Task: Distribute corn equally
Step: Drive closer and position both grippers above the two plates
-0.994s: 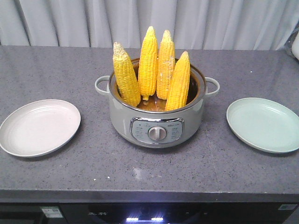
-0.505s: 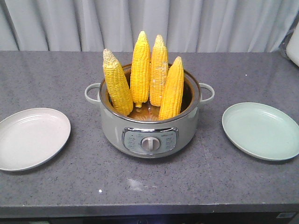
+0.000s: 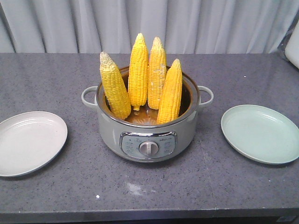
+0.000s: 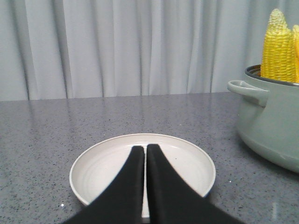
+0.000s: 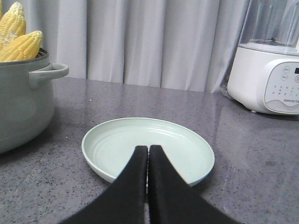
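Grey counter: pot hides bases of corn.

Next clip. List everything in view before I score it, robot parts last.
corn cobs: four, yellow, standing upright in the pot
pot: one, grey-green with a front dial, centre of the counter
white plate: one, off-white, left of the pot, empty
green plate: one, pale green, right of the pot, empty
appliance: one, white, far right of the counter
counter: one, speckled grey
curtain: one, pale grey, behind the counter
left gripper: black, shut, pointed toward the white plate
right gripper: black, shut, pointed toward the green plate
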